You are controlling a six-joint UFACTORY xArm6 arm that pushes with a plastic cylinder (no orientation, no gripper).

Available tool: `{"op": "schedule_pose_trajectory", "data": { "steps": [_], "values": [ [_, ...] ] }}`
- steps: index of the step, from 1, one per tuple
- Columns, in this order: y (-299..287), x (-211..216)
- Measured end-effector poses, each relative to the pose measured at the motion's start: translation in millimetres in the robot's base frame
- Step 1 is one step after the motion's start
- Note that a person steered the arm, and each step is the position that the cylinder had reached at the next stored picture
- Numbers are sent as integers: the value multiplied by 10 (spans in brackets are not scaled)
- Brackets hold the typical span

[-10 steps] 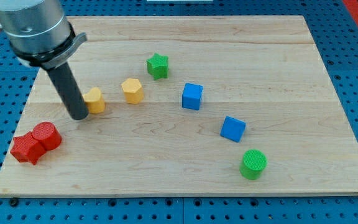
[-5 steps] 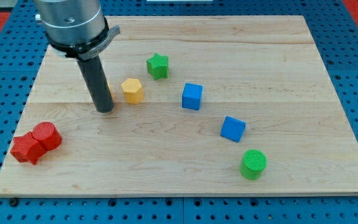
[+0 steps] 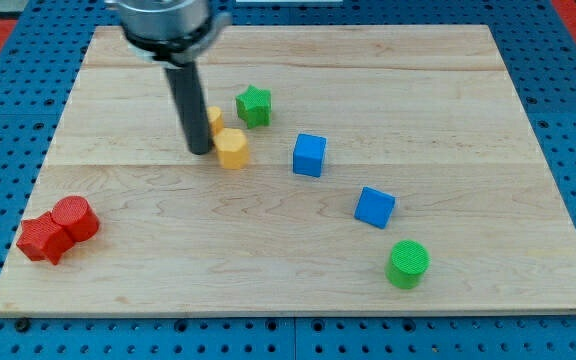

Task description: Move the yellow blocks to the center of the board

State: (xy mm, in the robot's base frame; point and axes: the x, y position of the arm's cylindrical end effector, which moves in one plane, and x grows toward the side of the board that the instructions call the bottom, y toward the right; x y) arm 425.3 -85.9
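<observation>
The rod [image 3: 190,110] covers most of one yellow block [image 3: 214,120], leaving only its right edge showing, so its shape cannot be told. The tip [image 3: 200,151] sits just left of the other yellow block [image 3: 232,148]; whether they touch is unclear. The arm's upper part is cut off by the top edge.

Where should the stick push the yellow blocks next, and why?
Probably a little further toward the view's right and slightly down. My tip sits just left of both yellow blocks: one yellow block beside it, the other yellow block partly hidden behind the rod. Both lie up-left of the board centre.
</observation>
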Motion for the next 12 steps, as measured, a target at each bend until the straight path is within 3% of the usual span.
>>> {"op": "schedule_pose_trajectory", "data": {
  "steps": [2,5,8,9,10,11,12],
  "values": [
    [606,320],
    [1287,-90],
    [1290,-555],
    [1118,-480],
    [1702,-274],
    [1180,206],
    [490,94]
  ]
}}
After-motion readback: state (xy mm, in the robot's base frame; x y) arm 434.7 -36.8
